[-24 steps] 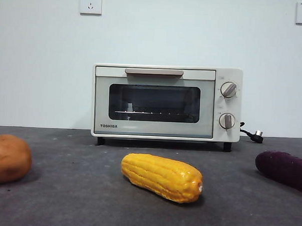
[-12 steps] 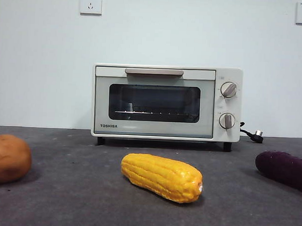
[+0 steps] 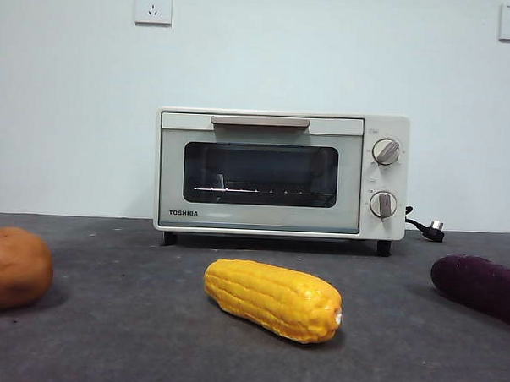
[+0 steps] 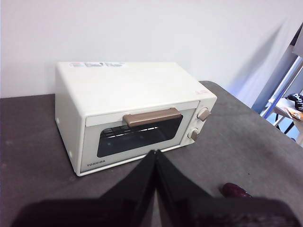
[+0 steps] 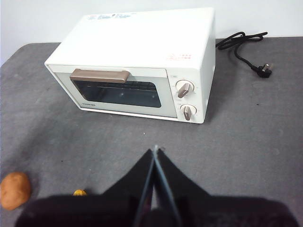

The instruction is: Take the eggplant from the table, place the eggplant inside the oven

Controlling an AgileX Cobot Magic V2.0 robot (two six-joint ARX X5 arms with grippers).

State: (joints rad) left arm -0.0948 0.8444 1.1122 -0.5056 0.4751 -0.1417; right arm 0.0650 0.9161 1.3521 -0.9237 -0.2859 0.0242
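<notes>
The dark purple eggplant (image 3: 479, 287) lies on the grey table (image 3: 130, 338) at the right edge of the front view, partly cut off; its green cap is out of frame. A purple end of the eggplant (image 4: 236, 190) shows in the left wrist view. The cream TOSHIBA oven (image 3: 281, 173) stands at the back with its door closed. My left gripper (image 4: 155, 153) is shut and hangs high in front of the oven (image 4: 132, 113). My right gripper (image 5: 155, 150) is shut too, raised above the table before the oven (image 5: 137, 61). Neither holds anything.
A yellow corn cob (image 3: 273, 298) lies in the middle front, and a brown potato (image 3: 13, 268) sits at the left, seen also as the potato (image 5: 15, 189) in the right wrist view. The oven's black cord and plug (image 5: 246, 52) trail at its right.
</notes>
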